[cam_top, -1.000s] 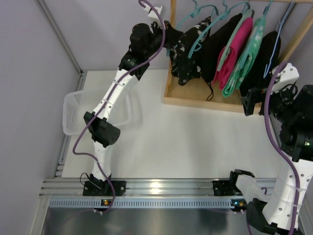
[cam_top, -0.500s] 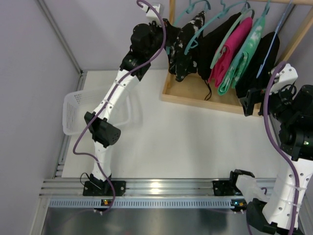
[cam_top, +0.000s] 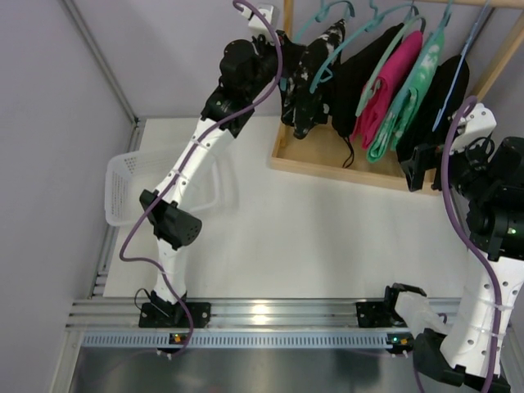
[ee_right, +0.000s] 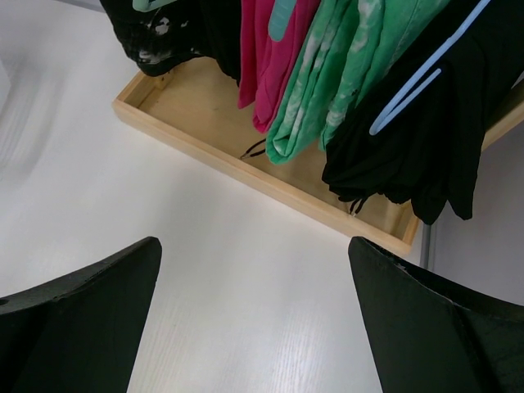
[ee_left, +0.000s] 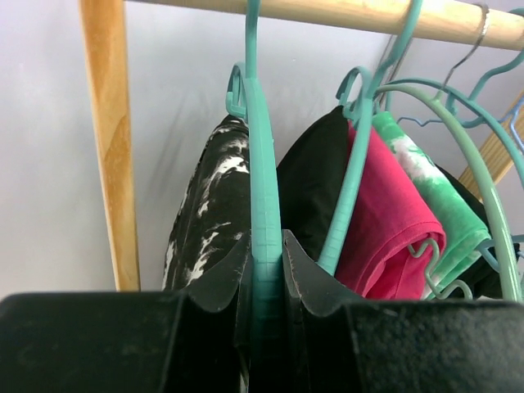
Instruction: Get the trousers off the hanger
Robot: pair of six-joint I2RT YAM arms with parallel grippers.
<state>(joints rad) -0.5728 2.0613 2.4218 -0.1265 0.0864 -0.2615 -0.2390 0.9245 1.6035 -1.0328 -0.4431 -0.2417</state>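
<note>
The trousers [cam_top: 304, 86], black with white splotches, hang over the teal hanger [cam_top: 304, 31] at the left end of the rack. My left gripper [cam_top: 282, 65] is raised to the rack and shut on the hanger. In the left wrist view the hanger's teal bar [ee_left: 264, 180] is clamped between my left gripper's jaws [ee_left: 265, 246], and the trousers [ee_left: 205, 221] hang just left of it. My right gripper [cam_top: 422, 168] is open and empty by the rack's right end. In its wrist view the gripper [ee_right: 254, 246] hovers above bare white table.
A wooden rack has a top rod [ee_left: 344, 12], a left post [ee_left: 110, 139] and a base tray [cam_top: 344, 160]. On other teal hangers hang a plain black garment [cam_top: 360, 74], a pink one [cam_top: 385, 82], a green one [cam_top: 409, 102] and another black one [cam_top: 446, 90]. A white basket [cam_top: 123, 184] sits at the left.
The trousers and their hanger have moved up slightly with my left gripper, and the other garments swayed left a little. The right arm has hardly moved.
</note>
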